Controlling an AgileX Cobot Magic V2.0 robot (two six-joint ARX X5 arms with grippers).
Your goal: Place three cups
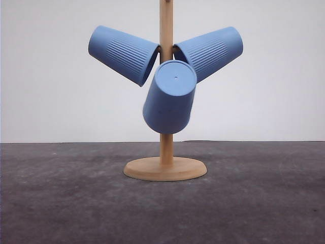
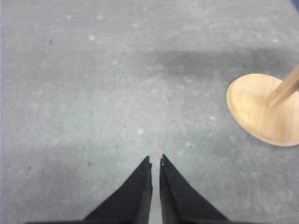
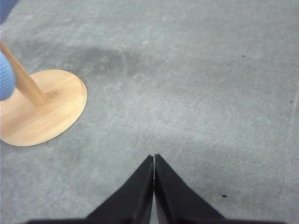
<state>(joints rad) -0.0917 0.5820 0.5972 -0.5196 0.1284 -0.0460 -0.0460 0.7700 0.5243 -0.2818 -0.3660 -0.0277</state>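
Left gripper (image 2: 155,161) hangs over bare grey tabletop (image 2: 93,93), jaws together, tips nearly touching, nothing held. Right gripper (image 3: 154,158) same: jaws together, empty, over bare mat.

Round base (image 1: 165,169) of the wooden rack sits mid-table, off to the inner side of each wrist view. Upright post (image 1: 166,30) rises from it.

Cups, count: three. All hang on the rack, mouths toward the post, bases outward. Front cup (image 1: 170,96) points its flat base with centre dot at the camera, tilted up. Left cup (image 1: 123,54) angles up-left, right cup (image 1: 209,52) angles up-right, both further back beside the post. Pegs hidden inside the cups. One rack, one post, one base, two grippers.

Judgement: if placing means setting them on the table, nothing is done yet. To do it well: open jaws wide first, approach a side cup from its base end, grip across the ribbed wall, slide out along the peg's line rather than straight up, avoid bumping the front cup or tipping the rack.
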